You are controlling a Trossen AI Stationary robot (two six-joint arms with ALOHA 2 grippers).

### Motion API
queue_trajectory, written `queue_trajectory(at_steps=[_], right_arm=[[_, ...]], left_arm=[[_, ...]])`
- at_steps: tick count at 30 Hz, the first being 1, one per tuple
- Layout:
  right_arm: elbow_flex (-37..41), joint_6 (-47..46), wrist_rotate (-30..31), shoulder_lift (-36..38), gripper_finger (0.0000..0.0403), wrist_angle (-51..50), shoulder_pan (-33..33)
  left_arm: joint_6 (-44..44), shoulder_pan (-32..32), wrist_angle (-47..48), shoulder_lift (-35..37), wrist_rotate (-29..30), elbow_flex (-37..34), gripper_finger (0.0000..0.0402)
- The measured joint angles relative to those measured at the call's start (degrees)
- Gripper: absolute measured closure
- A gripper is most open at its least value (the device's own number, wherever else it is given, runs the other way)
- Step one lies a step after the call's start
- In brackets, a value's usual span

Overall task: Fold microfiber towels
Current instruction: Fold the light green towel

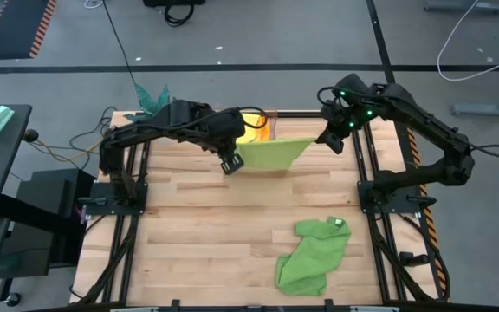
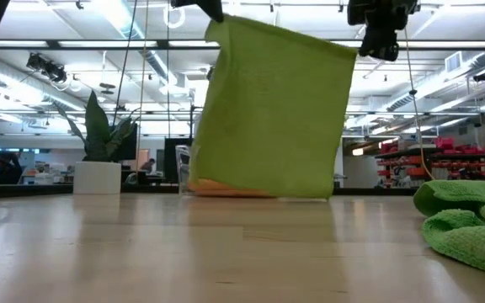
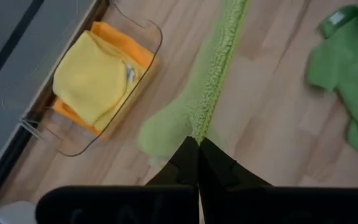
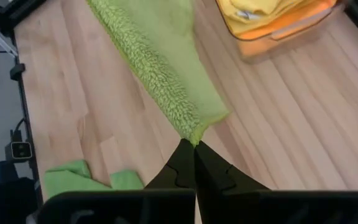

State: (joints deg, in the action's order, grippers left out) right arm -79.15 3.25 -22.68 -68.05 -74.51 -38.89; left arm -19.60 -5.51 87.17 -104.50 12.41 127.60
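Observation:
The lime green towel (image 1: 271,153) hangs as a flat sheet (image 2: 276,109) between my two grippers over the table's far middle. My left gripper (image 1: 230,165) is shut on its left top corner and my right gripper (image 1: 327,140) on its right top corner. In the low view the left corner is higher than the right. Its lower edge (image 2: 263,195) hangs close to the tabletop; I cannot tell whether it touches. A yellow towel (image 3: 92,78) lies on an orange one (image 3: 132,53) in a clear bin. The mid-green towel (image 1: 313,254) lies crumpled at the near right. My left gripper pinches the lime towel's top corner (image 3: 199,124) between its two fingertips, coming from above and slanting down. The cloth's top edge runs away from the fingers toward the other gripper, and the towel hangs below. My right gripper pinches the opposite top corner (image 4: 195,132) between its two fingertips, slanting down from above. The top edge stretches from it toward my left gripper, nearly straight. The sheet hangs below; one layer or several, I cannot tell.
The clear bin (image 1: 258,127) stands at the far edge behind the hanging towel. A teal-leaved plant in a white pot (image 2: 99,172) stands at the far left corner. Bare wood lies in the middle and near left of the table (image 1: 197,234).

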Motion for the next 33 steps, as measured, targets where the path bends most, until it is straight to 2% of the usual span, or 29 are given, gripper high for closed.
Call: queue_trajectory(at_steps=[7, 15, 17, 20, 22, 28, 33], right_arm=[[0.09, -0.1, 0.27, 1.2, 0.0403, 1.11, 0.0], [0.13, -0.24, -0.55, 1.01, 0.0403, 1.9, -0.04], [0.13, -0.24, -0.43, 1.01, 0.0403, 2.13, -0.04], [0.51, -0.26, 3.66, 1.14, 0.0403, -0.44, -0.51], [0.28, 0.08, 4.36, 1.07, 0.0403, 1.64, -0.55], [0.31, 1.04, 3.53, 1.47, 0.0403, 2.9, -1.04], [0.07, 0.85, 2.08, 1.55, 0.0403, 4.19, -0.83]], left_arm=[[-1.61, 0.63, -0.34, 0.74, -4.04, -0.53, 0.04], [-3.64, 0.69, 0.31, 0.79, -5.44, -0.53, 0.0398], [-3.99, 0.64, 0.55, 0.89, -6.56, -0.53, 0.0388], [-6.36, 0.73, 5.93, 1.61, -7.48, -0.57, 0.0366], [-7.35, 0.8, 3.16, 1.8, -7.47, -0.35, 0.0354], [-12.55, 0.82, 3.13, 1.43, -7.15, -0.53, 0.0336], [-14.18, 1.36, -6.93, -1.53, -7.26, -2.13, 0.0332]])
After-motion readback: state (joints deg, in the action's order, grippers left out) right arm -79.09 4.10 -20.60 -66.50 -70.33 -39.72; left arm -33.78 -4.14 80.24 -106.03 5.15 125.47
